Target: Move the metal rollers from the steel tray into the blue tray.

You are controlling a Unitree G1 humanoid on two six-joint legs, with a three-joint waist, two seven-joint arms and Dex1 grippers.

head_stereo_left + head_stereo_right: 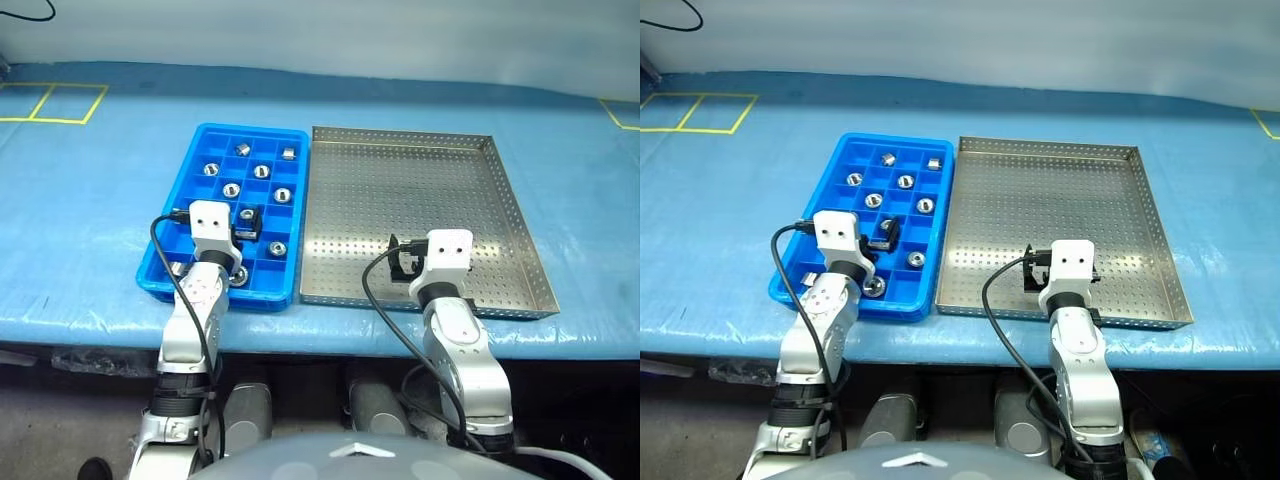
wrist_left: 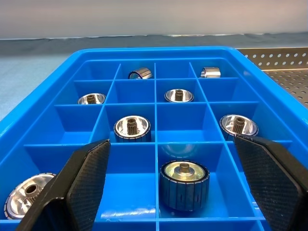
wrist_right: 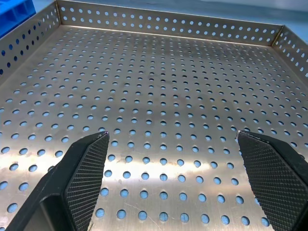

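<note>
Head view: blue tray and steel tray side by side on a blue-covered table. The metal rollers sit in the blue tray's compartments.

Left wrist view: left gripper spread wide, holding nothing, over a near compartment with one roller between its fingers.

Right wrist view: right gripper spread, holding nothing, over the bare perforated floor.

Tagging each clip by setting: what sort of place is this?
Probably a workshop or factory sorting bench: a table under a blue cover, a perforated steel tray, and a blue compartment tray holding metal rollers.
</note>
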